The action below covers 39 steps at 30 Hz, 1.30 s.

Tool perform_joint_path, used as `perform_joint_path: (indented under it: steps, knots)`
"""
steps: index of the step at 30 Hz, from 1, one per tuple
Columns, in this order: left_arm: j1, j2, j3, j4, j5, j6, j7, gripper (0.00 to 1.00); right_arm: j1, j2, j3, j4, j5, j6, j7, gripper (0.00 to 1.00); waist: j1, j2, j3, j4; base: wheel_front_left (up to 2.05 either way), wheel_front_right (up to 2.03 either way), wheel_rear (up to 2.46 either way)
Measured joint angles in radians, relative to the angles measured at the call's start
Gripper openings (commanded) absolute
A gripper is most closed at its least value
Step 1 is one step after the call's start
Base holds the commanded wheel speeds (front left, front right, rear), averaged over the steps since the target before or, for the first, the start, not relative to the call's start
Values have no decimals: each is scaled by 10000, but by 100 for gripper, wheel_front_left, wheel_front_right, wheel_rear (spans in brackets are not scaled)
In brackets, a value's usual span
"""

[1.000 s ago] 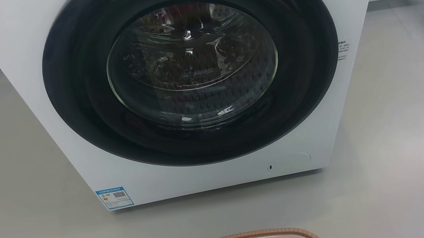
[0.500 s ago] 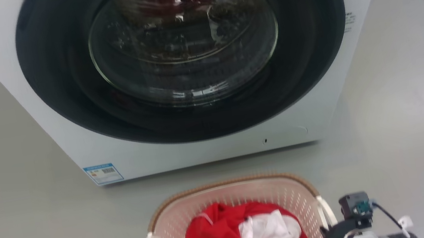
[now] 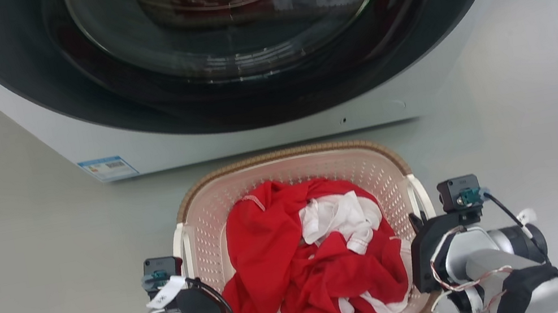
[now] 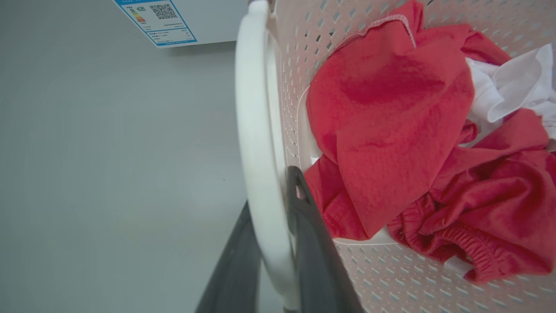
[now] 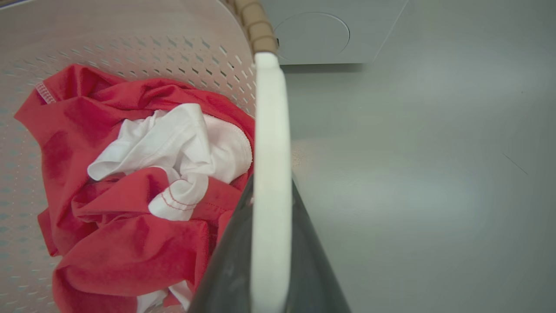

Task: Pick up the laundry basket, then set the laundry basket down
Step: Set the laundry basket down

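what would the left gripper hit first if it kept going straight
The left gripper straddles the white handle, so it would run along that to where it joins the basket; beyond, probably the washer.

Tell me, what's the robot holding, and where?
The cream plastic laundry basket, by its white side handles: left gripper clamps one, right gripper the other.

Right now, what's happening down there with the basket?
The robot has the laundry basket by both sides: the left gripper is closed on its left handle, and the right gripper on its right handle. The basket holds red clothes and a white cloth, directly in front of the washing machine, whose door is shut. I cannot tell whether it is off the floor.
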Motion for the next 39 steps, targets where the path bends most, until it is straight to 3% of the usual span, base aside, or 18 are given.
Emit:
perform_joint_path:
  steps: [26, 39]
  knots:
    - [-2333, -10, 121, 0, 17, 100, -397, 0, -2493, -31, -56, 598, -422, 2, -454, 0, -1, 0, 3811, 313, 0, 0, 0]
    - [-2967, -33, 222, 259, 17, 77, -719, 0, -3010, -29, -29, 673, -474, 4, -790, 0, -2, 0, 4664, 457, 0, 0, 0]
